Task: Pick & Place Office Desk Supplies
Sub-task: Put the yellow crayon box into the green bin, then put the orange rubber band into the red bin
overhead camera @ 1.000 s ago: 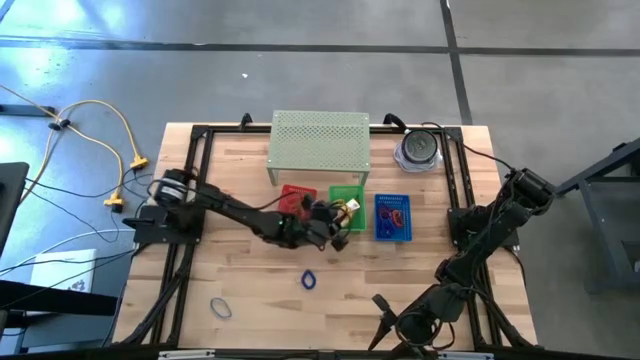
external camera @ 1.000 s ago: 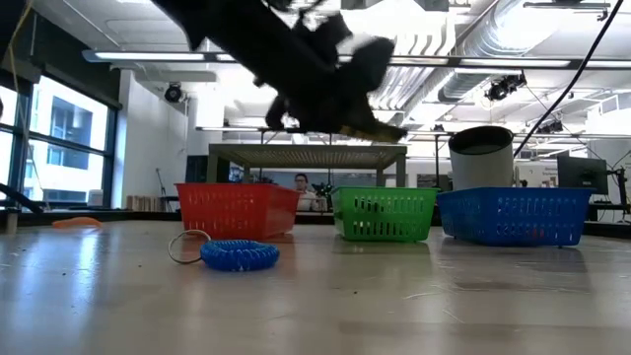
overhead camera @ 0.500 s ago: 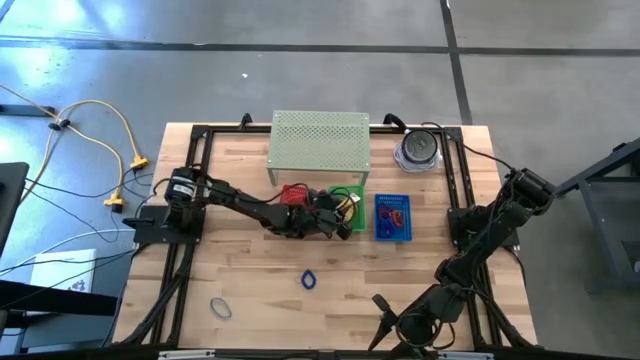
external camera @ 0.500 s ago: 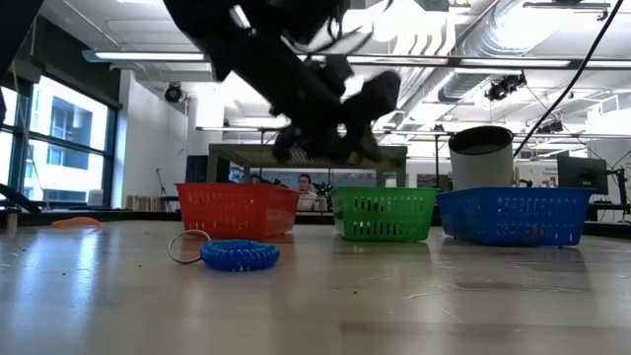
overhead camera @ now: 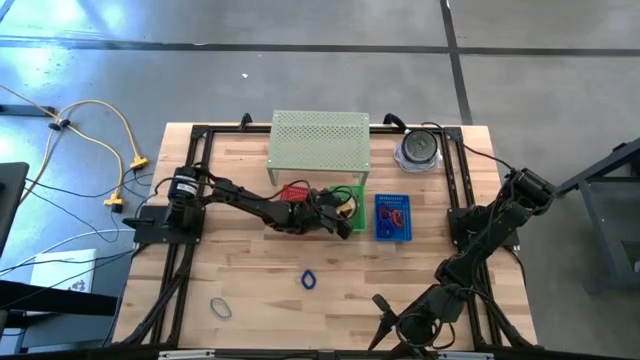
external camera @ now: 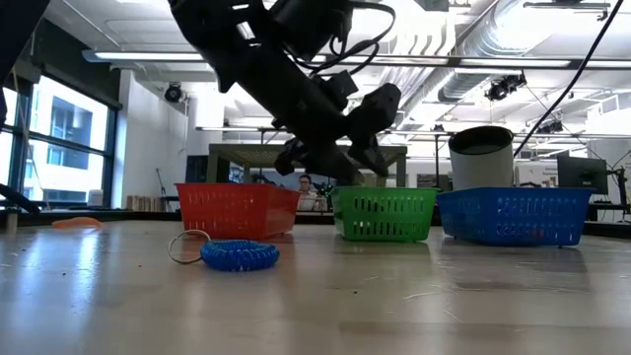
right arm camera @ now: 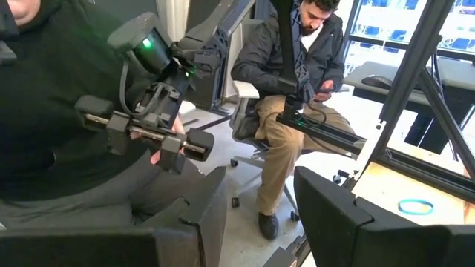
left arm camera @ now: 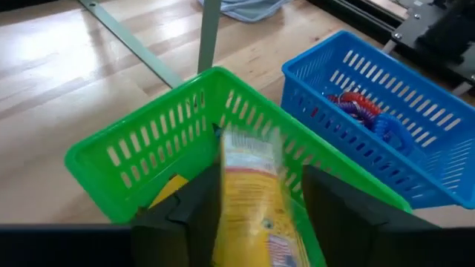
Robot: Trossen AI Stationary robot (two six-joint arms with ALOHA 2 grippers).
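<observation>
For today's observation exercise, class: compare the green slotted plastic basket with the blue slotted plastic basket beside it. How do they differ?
Colour: the green slotted plastic basket is green, the blue slotted plastic basket blue.

Contents: the green one holds a flat yellow piece; the blue one holds red and blue coiled bands.

Activity: the left gripper hangs over the green basket with a yellow box between its fingers; nothing hangs over the blue one.

Both are small, open-topped and slotted, standing side by side on the wooden table.

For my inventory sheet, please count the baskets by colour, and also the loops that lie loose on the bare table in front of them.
Red basket: 1
Green basket: 1
Blue basket: 1
Loose loops: 2, a blue coil and a thin ring
Total: 5
</observation>
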